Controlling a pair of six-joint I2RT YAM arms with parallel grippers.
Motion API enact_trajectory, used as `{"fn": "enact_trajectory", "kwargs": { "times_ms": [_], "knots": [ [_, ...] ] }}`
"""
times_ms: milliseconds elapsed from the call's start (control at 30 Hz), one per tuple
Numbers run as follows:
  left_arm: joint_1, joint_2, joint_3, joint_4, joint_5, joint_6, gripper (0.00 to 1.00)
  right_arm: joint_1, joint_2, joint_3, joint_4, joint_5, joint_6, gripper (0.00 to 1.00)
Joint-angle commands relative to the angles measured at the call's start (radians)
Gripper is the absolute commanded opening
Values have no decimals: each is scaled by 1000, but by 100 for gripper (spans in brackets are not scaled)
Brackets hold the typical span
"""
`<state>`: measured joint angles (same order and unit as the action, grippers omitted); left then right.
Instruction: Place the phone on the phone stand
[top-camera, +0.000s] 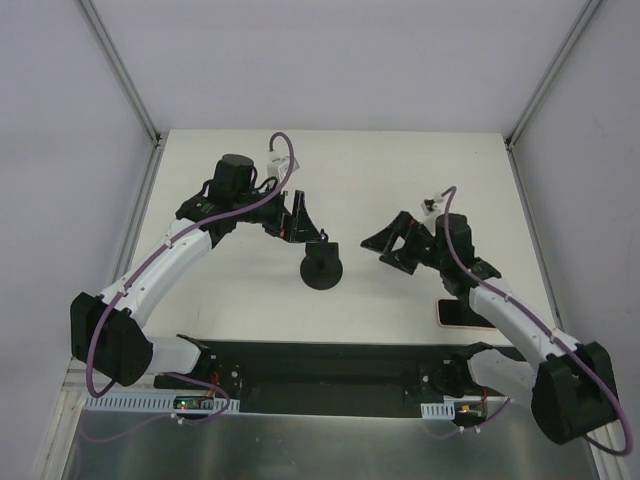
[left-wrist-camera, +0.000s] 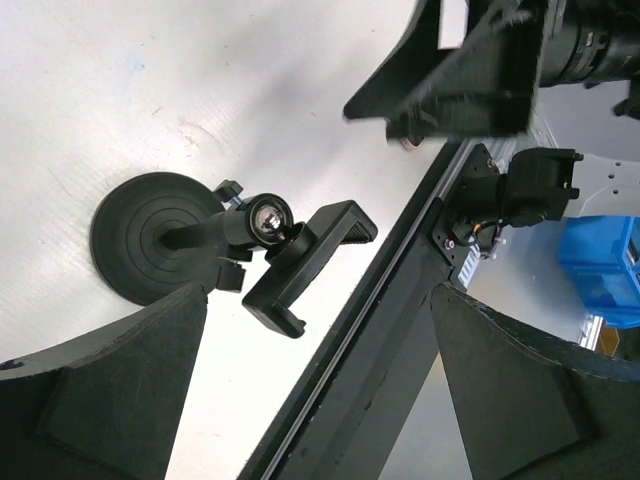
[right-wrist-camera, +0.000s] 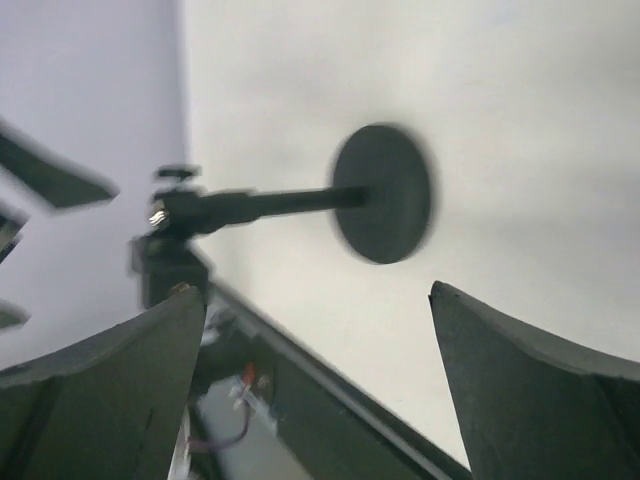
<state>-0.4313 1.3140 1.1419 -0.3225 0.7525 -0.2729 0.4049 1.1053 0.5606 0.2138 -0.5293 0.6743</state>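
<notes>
The phone stand (top-camera: 322, 268) is black, with a round disc base and a short arm, and stands mid-table between my grippers. The phone (top-camera: 455, 313) lies flat at the right, its pink-white rim showing, partly hidden under my right arm. My left gripper (top-camera: 305, 226) is open and empty just behind-left of the stand. In the left wrist view (left-wrist-camera: 318, 298) the stand's base (left-wrist-camera: 150, 238) and clamp head (left-wrist-camera: 305, 265) show. My right gripper (top-camera: 386, 252) is open and empty to the right of the stand. The right wrist view (right-wrist-camera: 315, 292) shows the stand (right-wrist-camera: 383, 195), blurred. A small corner of the phone shows in the left wrist view only.
A black rail (top-camera: 320, 365) carrying the arm bases runs along the near edge of the white table (top-camera: 400, 170). Grey walls with metal frame posts (top-camera: 120, 70) enclose the table. A blue bin (left-wrist-camera: 605, 265) sits beyond the rail.
</notes>
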Motion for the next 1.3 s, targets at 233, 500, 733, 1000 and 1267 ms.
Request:
{"fn": "enact_trajectory", "kwargs": {
  "times_ms": [233, 500, 733, 1000, 1267],
  "knots": [
    [-12, -55, 27, 2, -25, 9, 93, -248, -252, 121, -1226, 885, 335, 96],
    [-12, -33, 35, 0, 1, -12, 91, -271, -553, -28, -1300, 1057, 459, 96],
    [-11, -33, 36, 0, 8, -19, 92, -363, -489, -41, -1298, 1068, 374, 96],
    [-11, -13, 42, -7, 16, -18, 91, -501, -245, -54, -1150, 850, 252, 96],
    [-11, -22, 41, -7, 1, -17, 92, -548, -112, -107, -790, 654, 27, 96]
  ]
}}
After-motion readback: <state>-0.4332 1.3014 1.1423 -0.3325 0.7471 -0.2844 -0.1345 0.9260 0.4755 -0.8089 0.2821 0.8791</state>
